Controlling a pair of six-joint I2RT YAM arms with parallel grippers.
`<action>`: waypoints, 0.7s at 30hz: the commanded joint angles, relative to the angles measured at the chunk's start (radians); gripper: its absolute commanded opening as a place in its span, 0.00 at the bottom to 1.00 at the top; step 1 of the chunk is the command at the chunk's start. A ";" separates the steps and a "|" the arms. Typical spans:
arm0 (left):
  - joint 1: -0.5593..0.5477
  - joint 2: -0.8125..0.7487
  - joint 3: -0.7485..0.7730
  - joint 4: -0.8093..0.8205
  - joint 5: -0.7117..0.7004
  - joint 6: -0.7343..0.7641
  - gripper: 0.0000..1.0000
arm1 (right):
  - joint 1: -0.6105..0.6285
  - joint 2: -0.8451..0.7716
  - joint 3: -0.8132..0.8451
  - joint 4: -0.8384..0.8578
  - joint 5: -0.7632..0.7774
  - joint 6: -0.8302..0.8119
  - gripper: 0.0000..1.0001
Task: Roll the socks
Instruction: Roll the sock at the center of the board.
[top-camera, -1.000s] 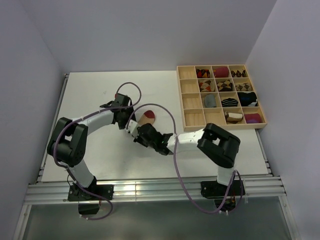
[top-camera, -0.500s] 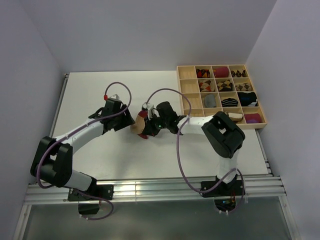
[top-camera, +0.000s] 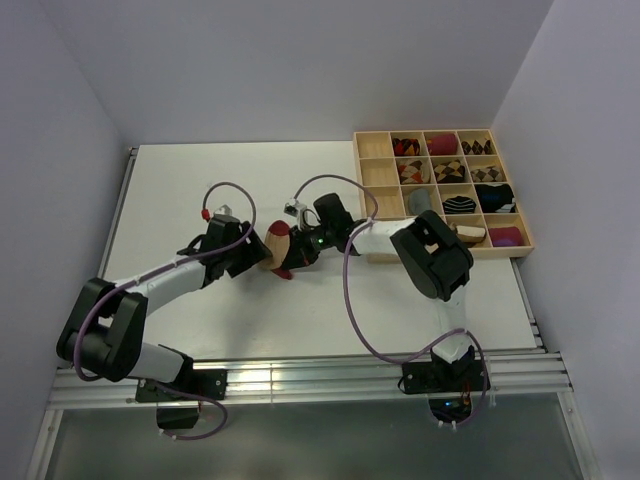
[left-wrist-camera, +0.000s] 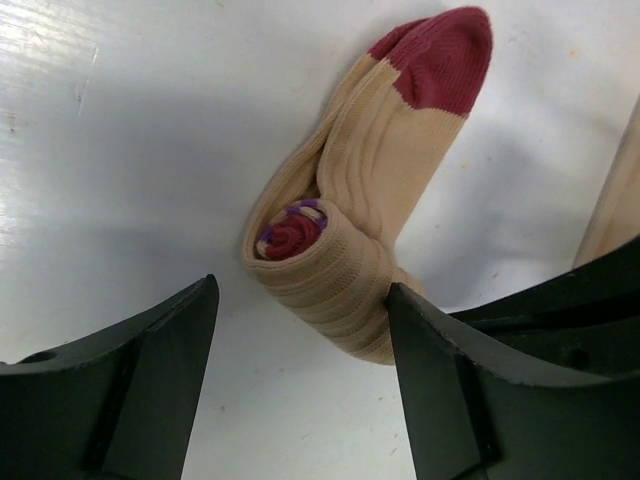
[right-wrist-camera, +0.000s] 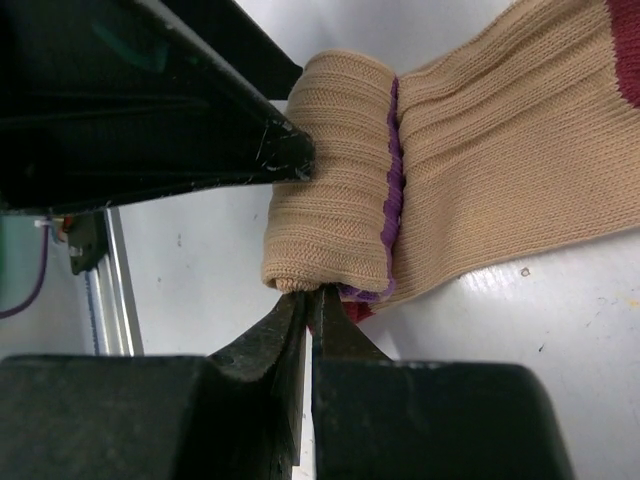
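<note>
The beige sock (top-camera: 275, 243) with a dark-red toe (left-wrist-camera: 440, 55) lies on the white table, its cuff end wound into a short roll (left-wrist-camera: 320, 262). My left gripper (left-wrist-camera: 300, 290) is open, with its fingers on either side of the roll and the right finger touching it. My right gripper (right-wrist-camera: 308, 292) is shut, its tips pinching the roll's end edge (right-wrist-camera: 335, 180) from the other side. In the top view the two grippers, left (top-camera: 258, 256) and right (top-camera: 298, 252), meet at the sock. No loose grey or argyle sock shows on the table.
A wooden compartment tray (top-camera: 368, 200) stands at the right rear and holds several rolled sock bundles, among them grey, argyle, black and magenta ones. White walls enclose the table. Purple cables loop above both arms. The left finger (right-wrist-camera: 200, 130) crowds the right wrist view.
My right gripper stayed at the sock, shut on its rolled end. My left gripper came round to straddle the roll. The sock shifted slightly left.
</note>
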 joint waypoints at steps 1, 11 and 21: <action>0.000 -0.047 -0.041 0.123 0.006 -0.072 0.74 | -0.007 0.032 0.051 -0.043 -0.037 0.032 0.00; 0.000 -0.062 -0.116 0.246 -0.069 -0.166 0.70 | -0.017 0.105 0.118 -0.085 -0.074 0.073 0.00; 0.037 -0.141 -0.055 0.207 -0.167 -0.034 0.63 | -0.037 0.122 0.149 -0.127 -0.074 0.067 0.00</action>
